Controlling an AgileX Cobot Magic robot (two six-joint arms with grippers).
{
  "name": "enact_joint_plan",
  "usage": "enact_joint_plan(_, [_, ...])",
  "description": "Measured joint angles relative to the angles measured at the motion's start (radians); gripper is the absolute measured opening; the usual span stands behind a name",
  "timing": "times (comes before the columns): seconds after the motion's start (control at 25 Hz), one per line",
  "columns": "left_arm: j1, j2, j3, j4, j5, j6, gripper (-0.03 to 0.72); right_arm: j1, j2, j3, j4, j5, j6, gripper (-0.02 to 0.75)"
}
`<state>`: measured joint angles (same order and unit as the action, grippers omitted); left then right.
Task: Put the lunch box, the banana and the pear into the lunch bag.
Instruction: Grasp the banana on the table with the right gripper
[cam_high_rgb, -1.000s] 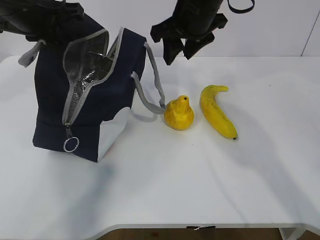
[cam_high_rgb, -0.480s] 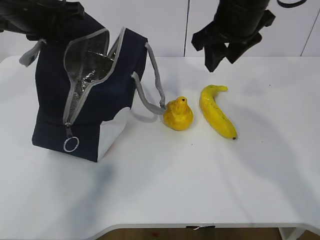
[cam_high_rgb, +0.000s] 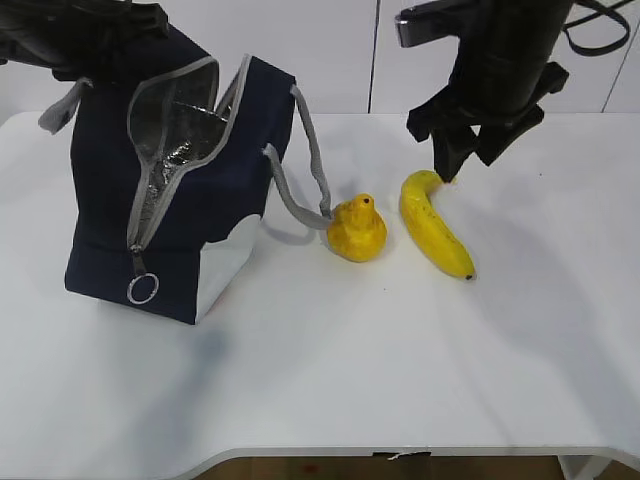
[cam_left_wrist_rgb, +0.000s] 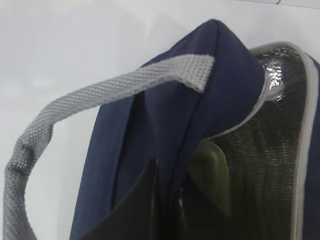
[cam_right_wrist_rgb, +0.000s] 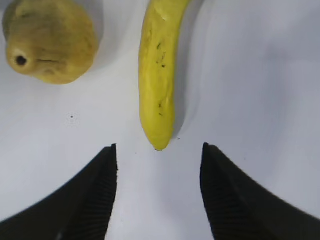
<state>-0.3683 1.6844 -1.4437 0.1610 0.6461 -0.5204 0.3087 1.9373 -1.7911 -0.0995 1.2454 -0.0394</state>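
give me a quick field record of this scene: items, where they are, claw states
lunch bag: upright on table's left, unzipped, foil lining showing
lunch box: green lid visible inside the bag
pear: on the table, next to a bag strap
banana: on the table, right of the pear
right claw: open, above the banana's end
left claw: shut on the bag's rim

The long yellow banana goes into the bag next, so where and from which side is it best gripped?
Probably at the thick middle of the long curved yellow banana, from above. It lies flat on the white table with both sides clear, and the right tool hangs open near its dark-tipped end, so the fingers could straddle its width.
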Motion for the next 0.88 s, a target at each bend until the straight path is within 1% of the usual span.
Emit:
enact_joint_plan(0.2, [0.0, 0.0, 0.0, 0.0, -0.002, 0.0, -0.002, -0.062, 0.048, 0.0, 0.079, -0.002, -0.002, 0.429])
enact_joint_plan(0.28, [0.0, 0.0, 0.0, 0.0, -0.006, 0.0, -0.001, -0.077, 0.069, 0.0, 0.093, -0.005, -0.008, 0.43])
enact_joint_plan(0.6, [0.0, 0.0, 0.0, 0.0, -0.025, 0.0, -0.002, -0.079, 0.143, 0.0, 0.133, -0.137, -0.034, 0.429])
enact_joint_plan(0.88, [0.0, 0.0, 0.0, 0.0, -0.031, 0.0, -0.002, -0.079, 0.212, 0.0, 0.135, -0.209, -0.038, 0.43])
